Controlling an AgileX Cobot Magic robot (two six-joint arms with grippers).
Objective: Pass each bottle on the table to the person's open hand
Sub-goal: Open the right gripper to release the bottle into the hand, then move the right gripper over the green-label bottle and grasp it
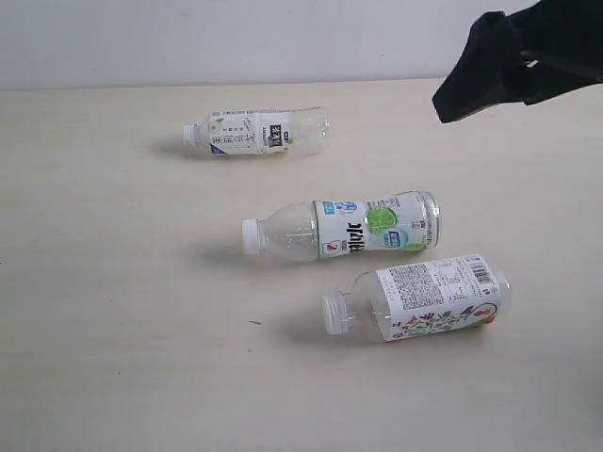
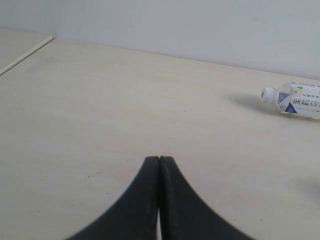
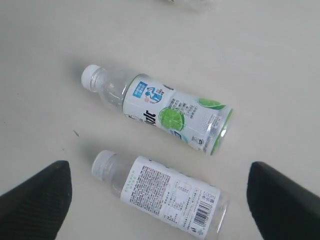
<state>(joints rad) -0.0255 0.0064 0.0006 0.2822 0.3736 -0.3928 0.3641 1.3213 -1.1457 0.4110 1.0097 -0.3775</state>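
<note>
In the exterior view the pale bench (image 1: 113, 282) is stretching flat and faintly grained back to a plain wall (image 1: 236, 38), with wide bare room along its left side and front. Three clear plastic bottles are lying on their sides, well apart, white caps pointing left. The white-label bottle (image 1: 254, 130) is lying near the back edge, the lime bottle (image 1: 344, 229) mid-bench, and the floral bottle (image 1: 419, 299) nearest the front. The black right end effector (image 1: 471, 85) is hanging above the back right area, clear of all three.

In the left wrist view the left end effector (image 2: 159, 162) is pressing its smooth black tips together, clenched on nothing, over bare bench. The white-label bottle is lying off to one side near the wall, and a bench edge is running across a far corner.

In the right wrist view the ribbed dark fingers (image 3: 40, 200) are standing wide apart, released and empty. The floral bottle is showing between them on the bench below, and the lime bottle is lying just beyond it.
</note>
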